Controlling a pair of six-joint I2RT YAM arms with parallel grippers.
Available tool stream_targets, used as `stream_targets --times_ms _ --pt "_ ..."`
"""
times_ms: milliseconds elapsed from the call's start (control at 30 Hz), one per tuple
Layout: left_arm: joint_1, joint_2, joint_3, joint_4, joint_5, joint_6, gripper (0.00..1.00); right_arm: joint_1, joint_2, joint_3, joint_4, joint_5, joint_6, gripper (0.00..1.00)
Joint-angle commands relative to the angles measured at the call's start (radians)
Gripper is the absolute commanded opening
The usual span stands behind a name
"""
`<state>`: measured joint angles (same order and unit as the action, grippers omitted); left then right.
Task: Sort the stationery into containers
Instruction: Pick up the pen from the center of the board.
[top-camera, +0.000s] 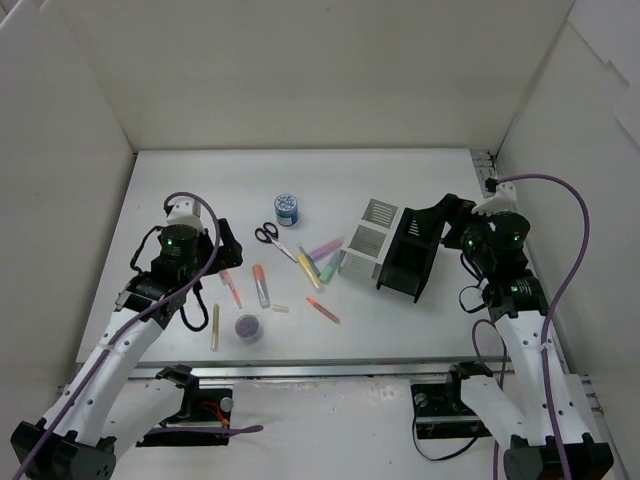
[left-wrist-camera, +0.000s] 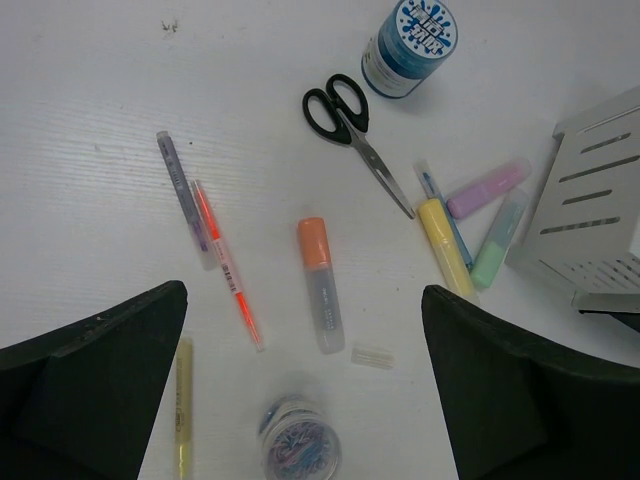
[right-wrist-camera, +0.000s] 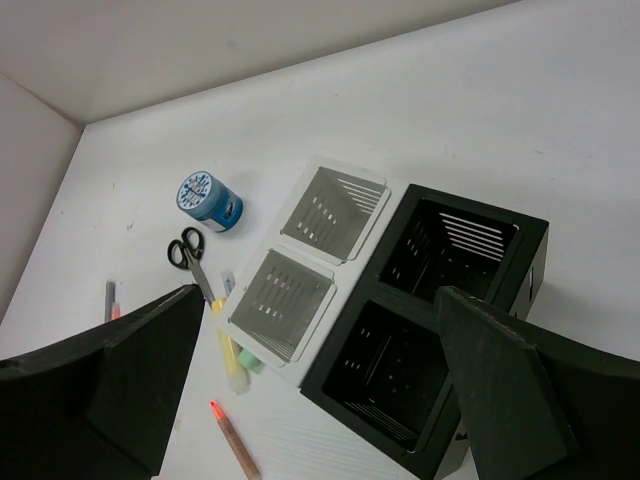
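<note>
Both pincers are released, jaws spread wide with nothing between them: the left pincer hovers over the counter well left of the white organizer, and the right pincer hangs above the black holder, which touches the organizer's right side. All the stationery lies on the counter left of the organizer. The purple marker, yellow marker and green marker are just beside its left wall, and an orange pen is near its near-left corner. The scissors and the upright tin are farther left, toward the back. The orange-capped marker, pink pen and grey-purple pen lie well left, with the jar and a thin yellow pen well left too, toward the near edge
</note>
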<state>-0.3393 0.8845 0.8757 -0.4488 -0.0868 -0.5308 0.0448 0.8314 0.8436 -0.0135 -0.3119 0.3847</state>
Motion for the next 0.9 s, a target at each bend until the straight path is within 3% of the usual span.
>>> stream_targets --times_ms 0,200,467,633,767,867 --pt "-0.003 -0.024 0.04 0.021 -0.016 0.014 0.99 -0.002 -0.02 0.034 0.044 -0.019 -0.02 0.98" --pt "-0.003 -0.018 0.032 0.022 0.024 0.017 0.99 0.058 0.066 0.115 -0.058 -0.203 -0.143 0.98" --pt "-0.098 0.019 0.008 0.039 0.075 0.169 0.99 0.465 0.233 0.117 -0.137 0.013 -0.259 0.98" --pt "-0.161 0.028 -0.023 0.09 0.075 0.229 1.0 0.611 0.377 0.107 -0.19 0.071 -0.313 0.98" --pt "-0.182 0.016 -0.052 0.13 0.156 0.279 1.0 0.731 0.503 0.117 -0.207 0.125 -0.374 0.97" --pt "-0.182 0.013 -0.066 0.125 0.136 0.281 0.99 0.753 0.59 0.127 -0.207 0.158 -0.375 0.89"
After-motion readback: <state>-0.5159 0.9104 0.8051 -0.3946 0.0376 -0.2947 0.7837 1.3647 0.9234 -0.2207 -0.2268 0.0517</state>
